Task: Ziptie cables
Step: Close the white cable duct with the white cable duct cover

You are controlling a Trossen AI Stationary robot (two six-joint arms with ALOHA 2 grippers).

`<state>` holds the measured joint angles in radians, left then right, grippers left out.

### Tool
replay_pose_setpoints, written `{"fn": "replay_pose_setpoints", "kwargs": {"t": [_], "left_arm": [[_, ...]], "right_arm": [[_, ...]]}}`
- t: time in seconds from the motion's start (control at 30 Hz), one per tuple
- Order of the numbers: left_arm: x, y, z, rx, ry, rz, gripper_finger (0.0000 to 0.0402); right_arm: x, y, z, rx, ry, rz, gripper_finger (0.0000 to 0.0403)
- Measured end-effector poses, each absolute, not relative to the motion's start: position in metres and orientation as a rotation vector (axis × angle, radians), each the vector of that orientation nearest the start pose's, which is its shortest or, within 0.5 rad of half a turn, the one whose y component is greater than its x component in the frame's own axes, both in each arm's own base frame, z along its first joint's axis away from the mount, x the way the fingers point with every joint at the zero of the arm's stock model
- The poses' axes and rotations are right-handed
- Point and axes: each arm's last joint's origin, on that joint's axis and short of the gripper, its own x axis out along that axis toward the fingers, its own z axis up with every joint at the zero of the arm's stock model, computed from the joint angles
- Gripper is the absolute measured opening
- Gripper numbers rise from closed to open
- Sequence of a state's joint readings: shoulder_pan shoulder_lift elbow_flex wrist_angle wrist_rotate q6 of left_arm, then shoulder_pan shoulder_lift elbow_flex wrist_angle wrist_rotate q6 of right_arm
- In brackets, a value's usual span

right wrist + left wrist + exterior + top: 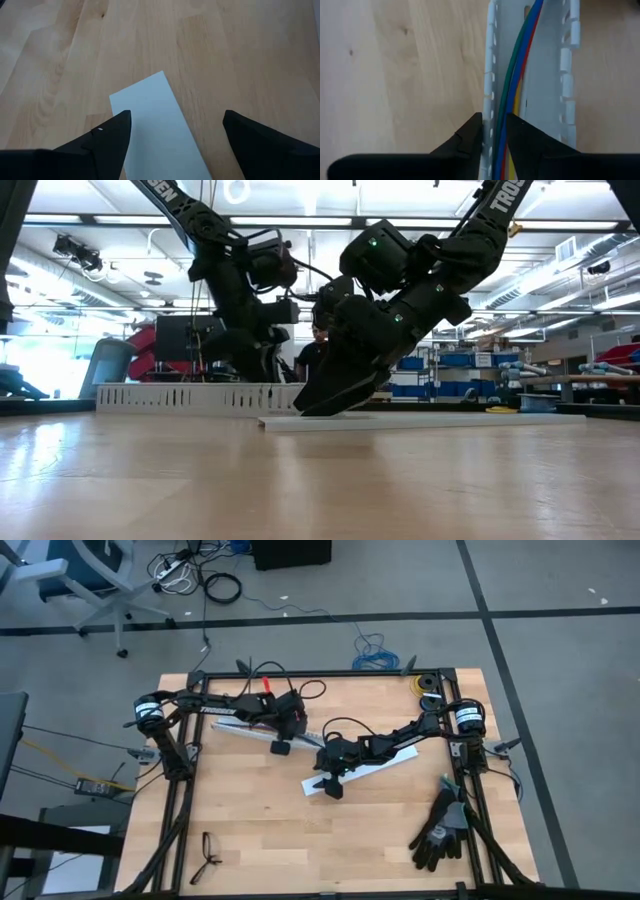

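The slotted white duct [530, 90] lying on the table [300, 840] is the landmark here. Inside its channel run the cables [517, 85], seen as green, blue, red and yellow strands lying side by side along its length. The left end effector [492, 137] sits at the duct's near wall, its 2 fingers a narrow gap apart and straddling that slotted wall, 1 finger outside the duct and 1 inside against the wires; whether it pinches the wall or just brackets it cannot be told. The right end effector [175, 135] hovers low over the end of a flat white strip [160, 130], which lies on the table on the right arm's side of the duct, fingers spread wide and holding nothing. No ziptie can be made out in any view. As for handling, the wires look thin, light and limp; they would likely splay and slide apart if taken at 1 strand, so the better hold is across the whole bundle, squeezing it together where it lies straight in the channel. The duct's thin slotted fingers look flexible and may bend under a hard pinch. The ziptie, being a slim, smooth strip, would probably slip unless gripped flat across its width near 1 end.
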<state>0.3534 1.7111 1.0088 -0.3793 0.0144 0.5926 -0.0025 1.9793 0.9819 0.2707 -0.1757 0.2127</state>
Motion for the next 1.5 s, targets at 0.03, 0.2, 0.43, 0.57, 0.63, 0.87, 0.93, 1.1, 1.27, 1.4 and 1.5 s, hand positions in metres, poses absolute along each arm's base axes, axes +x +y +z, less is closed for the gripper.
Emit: {"fn": "replay_pose_setpoints", "kwargs": {"t": [0.03, 0.2, 0.43, 0.57, 0.63, 0.87, 0.93, 1.1, 1.27, 1.4, 1.5], "left_arm": [[0.308, 0.113, 0.167, 0.328, 1.119, -0.024, 0.0101], [0.307, 0.113, 0.167, 0.304, 1.126, -0.017, 0.0125], [0.307, 0.113, 0.167, 0.301, 1.120, -0.012, 0.0134], [0.308, 0.113, 0.168, 0.306, 1.113, -0.010, 0.0134], [0.308, 0.113, 0.169, 0.308, 1.107, -0.008, 0.0133], [0.313, 0.115, 0.172, 0.325, 1.055, 0.010, 0.0133], [0.314, 0.115, 0.172, 0.327, 1.045, 0.014, 0.0133], [0.315, 0.116, 0.177, 0.340, 1.003, 0.029, 0.0133], [0.314, 0.114, 0.202, 0.342, 0.880, 0.039, 0.0133], [0.314, 0.111, 0.216, 0.319, 0.773, -0.016, 0.0133], [0.315, 0.109, 0.216, 0.291, 0.743, -0.056, 0.0133]], "right_arm": [[0.380, 0.004, 0.108, 0.268, 0.741, 0.088, 0.0307], [0.380, 0.004, 0.109, 0.268, 0.741, 0.086, 0.0307], [0.380, 0.002, 0.109, 0.270, 0.746, 0.082, 0.0307], [0.375, 0.001, 0.109, 0.252, 0.811, 0.071, 0.0307], [0.370, 0.000, 0.111, 0.247, 0.860, 0.051, 0.0307], [0.346, -0.001, 0.134, 0.188, 0.995, -0.077, 0.0307], [0.337, -0.001, 0.143, 0.141, 1.042, -0.135, 0.0307], [0.321, 0.002, 0.160, 0.060, 1.098, -0.219, 0.0307], [0.307, 0.004, 0.171, -0.003, 1.148, -0.329, 0.0307], [0.298, 0.007, 0.175, -0.006, 1.172, -0.423, 0.0307], [0.293, 0.015, 0.175, 0.010, 1.151, -0.453, 0.0307]]}}
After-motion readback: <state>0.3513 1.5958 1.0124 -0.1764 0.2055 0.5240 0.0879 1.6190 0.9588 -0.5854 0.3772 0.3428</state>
